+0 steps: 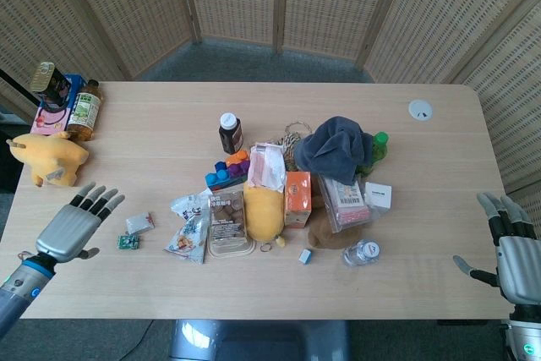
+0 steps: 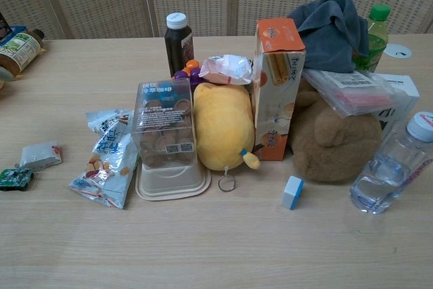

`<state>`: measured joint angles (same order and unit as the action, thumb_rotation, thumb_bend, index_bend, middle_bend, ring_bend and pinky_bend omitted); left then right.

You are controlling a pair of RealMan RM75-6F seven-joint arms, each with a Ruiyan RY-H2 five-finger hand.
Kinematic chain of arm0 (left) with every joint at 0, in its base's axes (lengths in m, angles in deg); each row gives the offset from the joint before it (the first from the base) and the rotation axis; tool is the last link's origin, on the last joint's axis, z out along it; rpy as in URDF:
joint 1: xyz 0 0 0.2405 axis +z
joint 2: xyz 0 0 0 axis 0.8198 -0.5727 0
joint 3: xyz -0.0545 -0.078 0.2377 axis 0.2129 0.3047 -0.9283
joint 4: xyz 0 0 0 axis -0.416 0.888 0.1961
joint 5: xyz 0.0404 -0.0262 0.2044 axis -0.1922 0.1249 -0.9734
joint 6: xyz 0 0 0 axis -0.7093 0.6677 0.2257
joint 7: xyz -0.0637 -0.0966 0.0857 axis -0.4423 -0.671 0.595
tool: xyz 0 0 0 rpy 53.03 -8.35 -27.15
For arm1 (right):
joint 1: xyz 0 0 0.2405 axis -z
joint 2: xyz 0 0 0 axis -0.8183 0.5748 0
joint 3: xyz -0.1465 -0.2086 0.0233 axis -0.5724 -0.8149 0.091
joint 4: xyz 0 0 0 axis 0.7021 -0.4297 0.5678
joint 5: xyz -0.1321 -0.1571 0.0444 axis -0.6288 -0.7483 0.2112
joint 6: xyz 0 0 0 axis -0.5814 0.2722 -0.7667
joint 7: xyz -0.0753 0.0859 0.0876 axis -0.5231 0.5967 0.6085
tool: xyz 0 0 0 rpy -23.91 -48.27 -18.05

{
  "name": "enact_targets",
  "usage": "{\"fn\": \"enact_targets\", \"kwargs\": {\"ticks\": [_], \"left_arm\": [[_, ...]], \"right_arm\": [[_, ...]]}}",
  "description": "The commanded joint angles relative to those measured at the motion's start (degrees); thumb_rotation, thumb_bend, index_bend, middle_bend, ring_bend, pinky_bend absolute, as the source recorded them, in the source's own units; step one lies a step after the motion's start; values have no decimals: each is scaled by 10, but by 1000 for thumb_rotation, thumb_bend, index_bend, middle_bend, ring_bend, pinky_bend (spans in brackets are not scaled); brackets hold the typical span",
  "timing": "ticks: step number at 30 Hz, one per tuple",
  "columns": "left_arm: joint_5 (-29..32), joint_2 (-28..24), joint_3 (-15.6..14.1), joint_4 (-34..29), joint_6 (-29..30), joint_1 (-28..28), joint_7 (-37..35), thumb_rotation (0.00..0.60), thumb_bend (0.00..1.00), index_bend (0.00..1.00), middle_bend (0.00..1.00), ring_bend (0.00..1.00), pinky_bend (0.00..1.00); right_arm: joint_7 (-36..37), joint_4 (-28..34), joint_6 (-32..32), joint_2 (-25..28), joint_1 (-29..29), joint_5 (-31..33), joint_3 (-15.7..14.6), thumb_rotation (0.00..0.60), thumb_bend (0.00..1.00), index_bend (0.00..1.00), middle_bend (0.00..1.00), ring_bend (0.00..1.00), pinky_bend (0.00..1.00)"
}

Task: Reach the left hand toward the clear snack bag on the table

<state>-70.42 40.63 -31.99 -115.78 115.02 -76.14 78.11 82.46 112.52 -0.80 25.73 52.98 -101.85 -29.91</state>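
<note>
The clear snack bag (image 1: 189,235) (image 2: 107,165) lies flat on the table (image 1: 152,285), left of the central pile, with nuts pictured on its blue-printed film. My left hand (image 1: 74,224) hovers over the table's front left, fingers spread and holding nothing, well to the left of the bag. A small white packet (image 1: 139,223) and a green chip (image 1: 128,242) lie between the hand and the bag. My right hand (image 1: 512,253) stays over the table's right edge, fingers apart and holding nothing. The chest view shows neither hand.
Right of the bag stand a clear cookie box (image 1: 228,221), a yellow plush (image 1: 264,211) and an orange carton (image 1: 297,197). A yellow plush pig (image 1: 48,158) and bottles (image 1: 84,111) sit at the far left.
</note>
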Motion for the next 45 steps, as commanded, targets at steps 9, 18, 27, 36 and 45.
{"fn": "enact_targets", "kwargs": {"ticks": [9, 18, 27, 36, 45], "left_arm": [[-56, 130, 20, 113, -13, -82, 36, 600, 0, 0, 0, 0, 0], [-30, 224, 26, 179, -56, -124, 52, 600, 0, 0, 0, 0, 0], [0, 280, 32, 211, -73, -147, 73, 600, 0, 0, 0, 0, 0], [-19, 336, 19, 257, -31, -154, 71, 600, 0, 510, 434, 325, 639], [-55, 340, -1, 302, 39, -147, 38, 600, 21, 912, 1000, 845, 967]], "right_arm": [[6, 1, -2, 3, 0, -2, -1, 600, 0, 0, 0, 0, 0], [15, 2, -3, 8, 0, -2, 0, 600, 0, 0, 0, 0, 0], [27, 4, -2, 15, 1, -1, 2, 600, 0, 0, 0, 0, 0], [35, 7, 4, 19, 3, -9, 1, 600, 0, 0, 0, 0, 0], [39, 7, 4, 21, 4, -16, -2, 600, 0, 0, 0, 0, 0]]}}
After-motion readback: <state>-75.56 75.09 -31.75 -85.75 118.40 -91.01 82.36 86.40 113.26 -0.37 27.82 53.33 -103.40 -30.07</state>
